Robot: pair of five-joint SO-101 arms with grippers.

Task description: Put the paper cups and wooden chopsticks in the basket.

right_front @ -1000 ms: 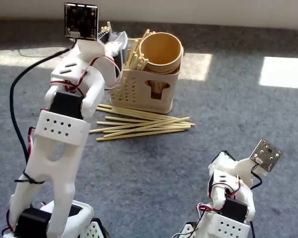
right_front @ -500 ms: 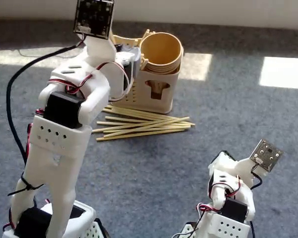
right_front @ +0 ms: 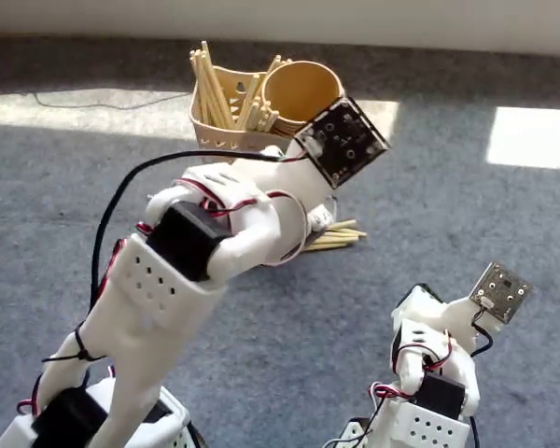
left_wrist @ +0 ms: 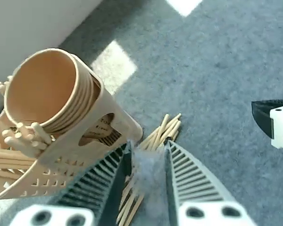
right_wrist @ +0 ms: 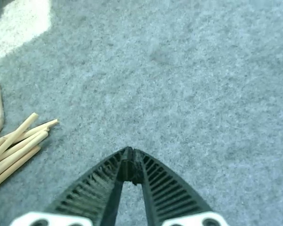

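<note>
A grey short-pile carpet (right_front: 429,215) covers the floor up to a plain pale wall (right_front: 401,17) at the far edge. Bright rectangular patches of sunlight (right_front: 532,135) lie across it, with a shaded strip (right_front: 448,67) along the wall's foot.

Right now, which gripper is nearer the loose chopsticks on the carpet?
Left. The left gripper hangs right over the loose chopsticks beside the basket; the right gripper sits off to their side over bare carpet.

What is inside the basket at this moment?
Nested paper cups and wooden chopsticks stand inside the basket. Its walls and the left arm hide their lower parts and the floor.
</note>
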